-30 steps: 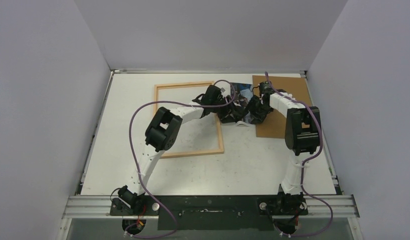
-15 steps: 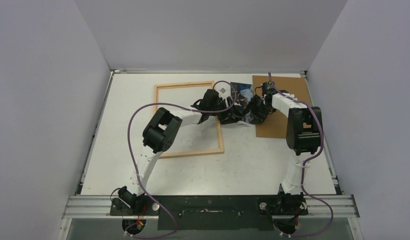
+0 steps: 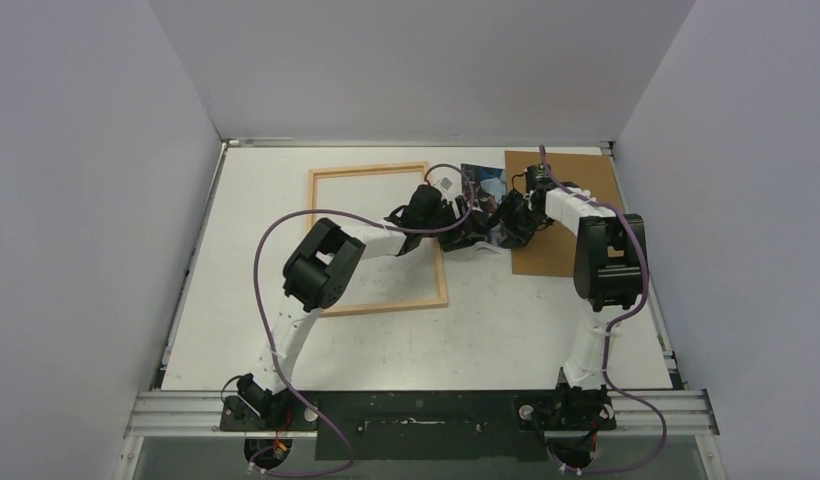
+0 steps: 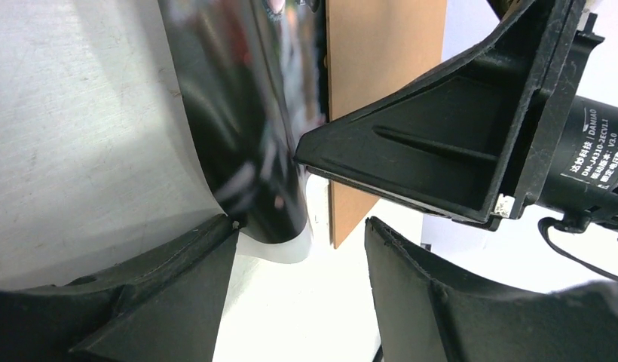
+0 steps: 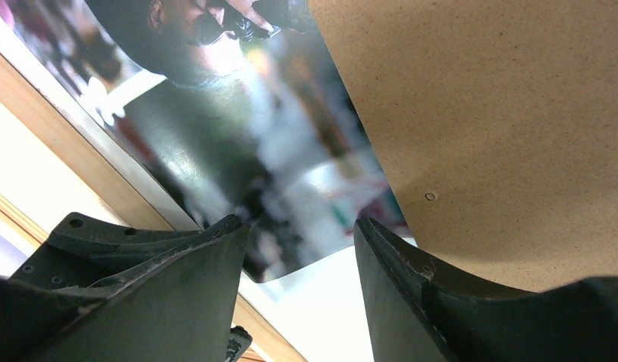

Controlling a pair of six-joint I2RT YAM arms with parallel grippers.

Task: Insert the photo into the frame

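bright, even overhead light; glare streaks the glossy photo (image 4: 238, 136), both wrist views blurred up close

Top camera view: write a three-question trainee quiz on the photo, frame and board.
1. True or false: the glossy colourful photo print lies inside the thin light-wood rectangular frame.
2. Right of the photo lies: A a metal tray; B a flat brown hardboard panel; C a glass sheet.
3. Which thing do the left gripper and the right gripper both reach?
Key: 1 false; 2 B; 3 the photo.
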